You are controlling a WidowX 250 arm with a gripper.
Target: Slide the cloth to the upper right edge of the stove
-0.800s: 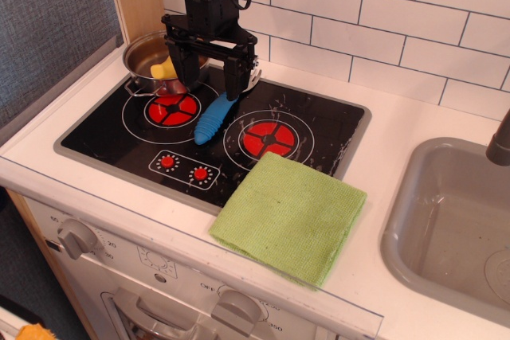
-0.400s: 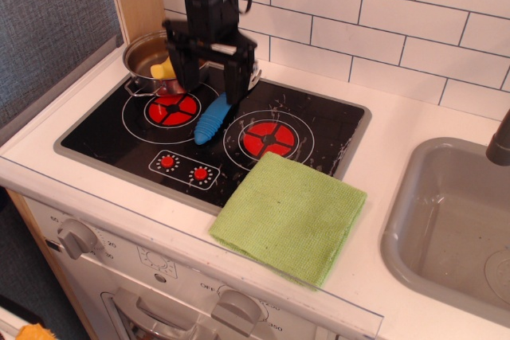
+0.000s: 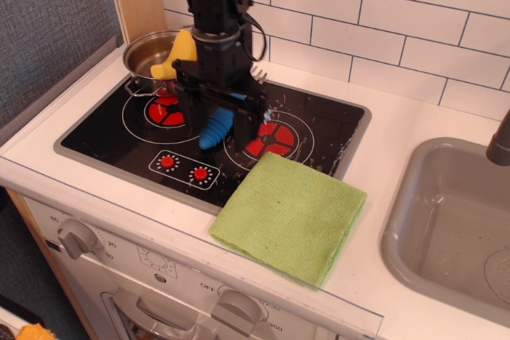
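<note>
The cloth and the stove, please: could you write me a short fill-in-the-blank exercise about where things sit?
1. The cloth is coloured ___.
2. The cloth's upper left corner overlaps the stove's front ___ corner.
3. The gripper hangs above the ___, not touching the cloth.
4. The blue object lies between the two red ___.

Missing words: green; right; stove; burners

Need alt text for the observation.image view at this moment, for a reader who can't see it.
A black robot gripper is lowered over the middle of a black toy stove, with a blue ridged object between its fingers. A light green cloth lies flat, overlapping the stove's front right corner and the white counter. A pot stands at back left, a grey sink at right.
</note>
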